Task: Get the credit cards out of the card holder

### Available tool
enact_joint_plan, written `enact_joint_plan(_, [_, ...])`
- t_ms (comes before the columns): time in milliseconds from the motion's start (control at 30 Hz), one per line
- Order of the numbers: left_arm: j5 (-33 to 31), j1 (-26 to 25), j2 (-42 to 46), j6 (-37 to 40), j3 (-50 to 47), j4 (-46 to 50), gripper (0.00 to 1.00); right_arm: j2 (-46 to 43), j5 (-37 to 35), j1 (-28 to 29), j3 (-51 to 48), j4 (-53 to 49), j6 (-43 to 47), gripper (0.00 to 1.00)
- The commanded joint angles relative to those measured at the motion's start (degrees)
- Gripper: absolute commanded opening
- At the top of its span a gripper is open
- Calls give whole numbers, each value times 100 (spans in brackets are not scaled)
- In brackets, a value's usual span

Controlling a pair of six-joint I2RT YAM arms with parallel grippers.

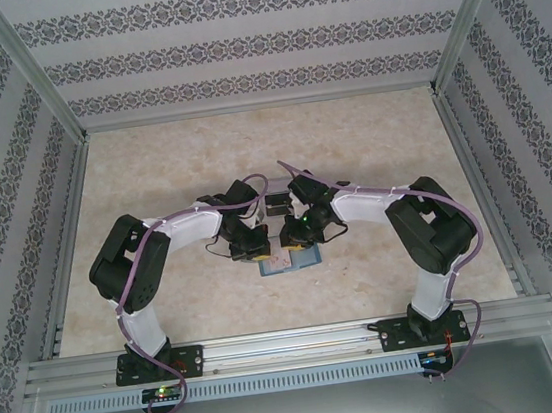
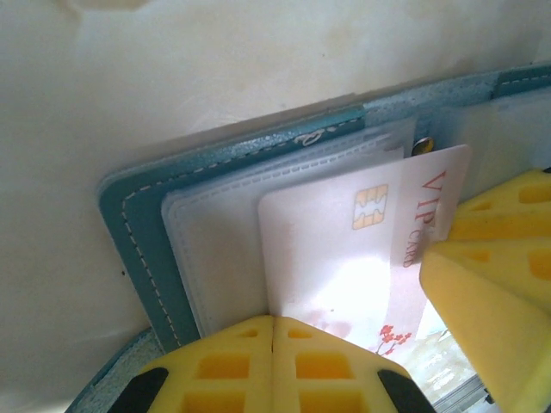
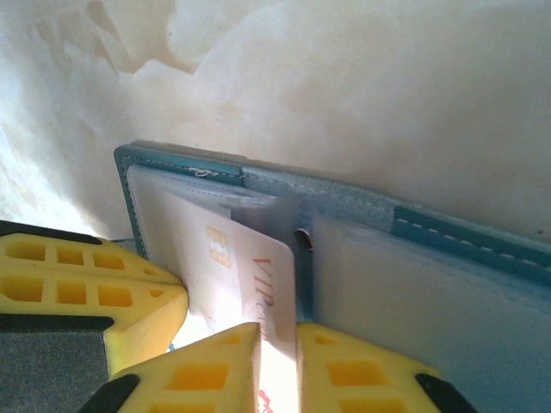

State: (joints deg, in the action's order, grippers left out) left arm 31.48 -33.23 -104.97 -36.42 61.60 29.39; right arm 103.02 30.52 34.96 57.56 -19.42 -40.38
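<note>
The teal card holder (image 1: 306,261) lies open on the table between both arms, its clear sleeves (image 2: 215,232) facing up. A pale credit card (image 2: 344,249) with a gold chip and red "VIP" lettering sticks partly out of a sleeve. My right gripper (image 3: 277,331) is closing on that card's (image 3: 250,267) edge, beside the holder's spine (image 3: 482,241); its yellow fingers (image 2: 499,224) show at the right of the left wrist view. My left gripper (image 2: 274,320) is shut, its tips against the sleeve at the card's left edge. Its fingers (image 3: 86,284) sit left of the card. A dark card is not visible.
The pale marbled tabletop (image 1: 171,169) runs out to aluminium frame rails (image 1: 273,346) at the near edge and posts at the sides. Patterned walls (image 1: 257,48) close in the back and both sides. A metal snap (image 3: 302,239) sits on the holder's spine.
</note>
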Motion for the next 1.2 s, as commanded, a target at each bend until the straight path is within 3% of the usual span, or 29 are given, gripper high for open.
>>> enact_joint_plan(0, [-312,23,-381,119,-112,313,0,-142,402,62,-36,329,3,16])
enact_joint_plan(400, [-346,27,-318,135,-98,373,0,-342,-151,-16,-18,-239,361,7])
enact_joint_plan(933, [-361,27,-315,136,-97,399,0,-731,-1268,-112,279,-1531,955,6])
enact_joint_plan(1167, [-356,27,-304,132,-116,384,0,-744,-1366,-53,372,-1605,956,6])
